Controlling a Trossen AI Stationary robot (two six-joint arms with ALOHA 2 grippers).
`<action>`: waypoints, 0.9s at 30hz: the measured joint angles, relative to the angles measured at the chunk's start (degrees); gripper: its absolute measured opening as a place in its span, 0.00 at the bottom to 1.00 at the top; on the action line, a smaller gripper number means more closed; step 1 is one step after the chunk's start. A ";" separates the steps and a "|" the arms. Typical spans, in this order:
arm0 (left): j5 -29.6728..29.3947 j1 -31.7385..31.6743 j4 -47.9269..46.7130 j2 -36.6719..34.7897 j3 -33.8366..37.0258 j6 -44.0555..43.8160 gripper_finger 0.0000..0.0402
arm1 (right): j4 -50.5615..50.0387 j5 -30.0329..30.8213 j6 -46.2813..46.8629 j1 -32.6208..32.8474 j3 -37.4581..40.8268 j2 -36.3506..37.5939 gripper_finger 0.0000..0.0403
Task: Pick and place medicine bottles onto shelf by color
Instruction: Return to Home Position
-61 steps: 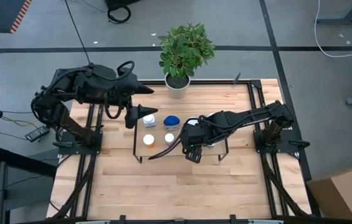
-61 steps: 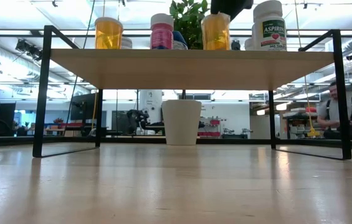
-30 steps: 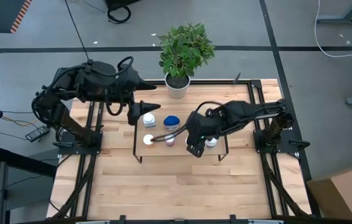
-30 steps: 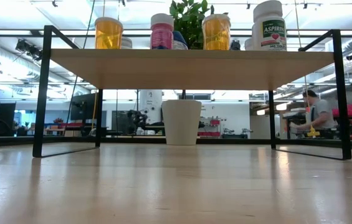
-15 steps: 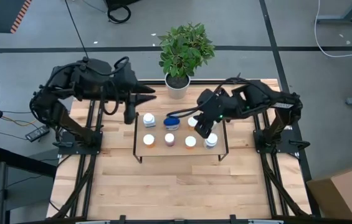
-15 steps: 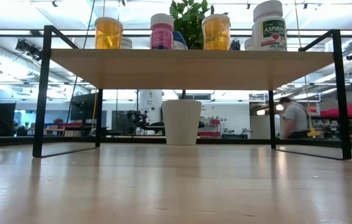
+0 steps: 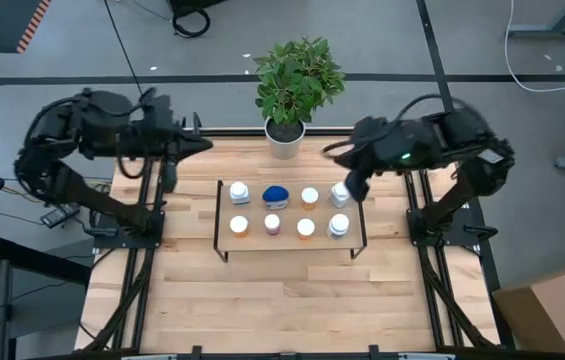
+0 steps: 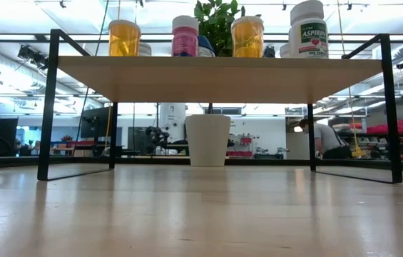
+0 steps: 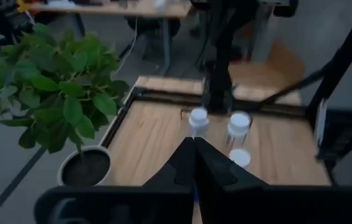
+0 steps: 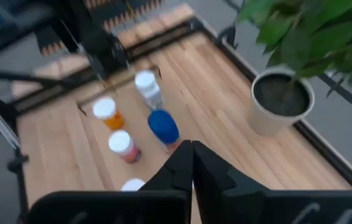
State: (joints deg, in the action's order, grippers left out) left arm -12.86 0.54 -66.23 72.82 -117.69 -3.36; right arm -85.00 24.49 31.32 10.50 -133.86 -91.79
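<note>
The light-wood shelf (image 7: 292, 243) stands mid-table with several medicine bottles upright on its top in two rows. The far row holds white-capped bottles (image 7: 239, 192) and the blue oval one (image 7: 276, 194). The near row holds an orange bottle (image 7: 239, 226), a reddish one (image 7: 272, 225), another orange one (image 7: 305, 228) and a white aspirin bottle (image 7: 338, 226). The near row also shows in the low view (image 8: 185, 36). My left gripper (image 7: 206, 146) is shut and empty, high beyond the shelf's far left corner. My right gripper (image 7: 328, 150) is shut and empty, high beyond the shelf's far right part.
A potted plant in a white pot (image 7: 285, 135) stands at the table's far edge between the two grippers. Bare wooden tabletop (image 7: 292, 300) lies on the near side of the shelf. A person (image 8: 322, 139) moves in the room behind.
My right gripper has risen off the shelf's near row and drawn back toward the table's far right. My left gripper has drawn back from the shelf's far left corner toward the table's far left. The bottles have stayed in place on the shelf.
</note>
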 joint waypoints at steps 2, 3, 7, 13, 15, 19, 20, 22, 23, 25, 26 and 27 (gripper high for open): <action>0.02 0.00 6.75 -5.47 8.50 -1.18 0.01 | 1.83 0.84 -0.34 0.00 0.03 1.82 0.02; 0.02 0.00 11.24 -8.34 13.15 -2.05 0.01 | 2.99 1.21 -0.71 -0.08 0.18 2.69 0.02; 0.11 0.00 29.03 -19.99 31.93 -5.81 0.01 | 6.24 1.98 -0.85 -0.74 2.49 5.99 0.02; 1.31 0.04 54.14 -34.69 52.86 -13.00 0.01 | 10.80 3.82 3.35 -1.11 13.83 13.48 0.01; 1.58 0.04 56.02 -39.03 56.75 -14.99 0.01 | 13.03 5.78 6.07 -0.87 20.31 17.27 0.01; 1.53 0.04 55.65 -46.55 63.15 -18.66 0.01 | 24.12 7.37 9.18 -1.14 36.92 26.59 0.01; 1.49 0.00 55.86 -48.20 64.63 -19.48 0.01 | 27.88 7.65 9.69 -1.40 41.43 29.11 0.01; 1.53 0.00 58.20 -51.46 67.53 -21.49 0.01 | 35.23 8.43 11.11 -1.96 50.68 34.21 0.01; 1.54 0.00 59.66 -53.01 69.02 -22.31 0.01 | 39.12 8.56 11.96 -2.23 55.09 36.68 0.01; 1.54 0.00 63.52 -55.37 71.68 -23.74 0.01 | 45.30 8.68 13.61 -2.63 63.02 41.05 0.01; 1.53 0.00 63.90 -56.57 72.78 -24.52 0.01 | 48.19 8.70 14.09 -2.93 66.57 42.92 0.01; 1.50 0.00 63.77 -57.62 73.75 -24.92 0.01 | 50.55 8.70 14.37 -3.22 69.50 44.54 0.01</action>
State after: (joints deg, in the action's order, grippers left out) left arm -11.36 0.54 -2.46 15.20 -43.94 -28.28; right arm -34.44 33.19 45.69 7.29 -64.36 -47.24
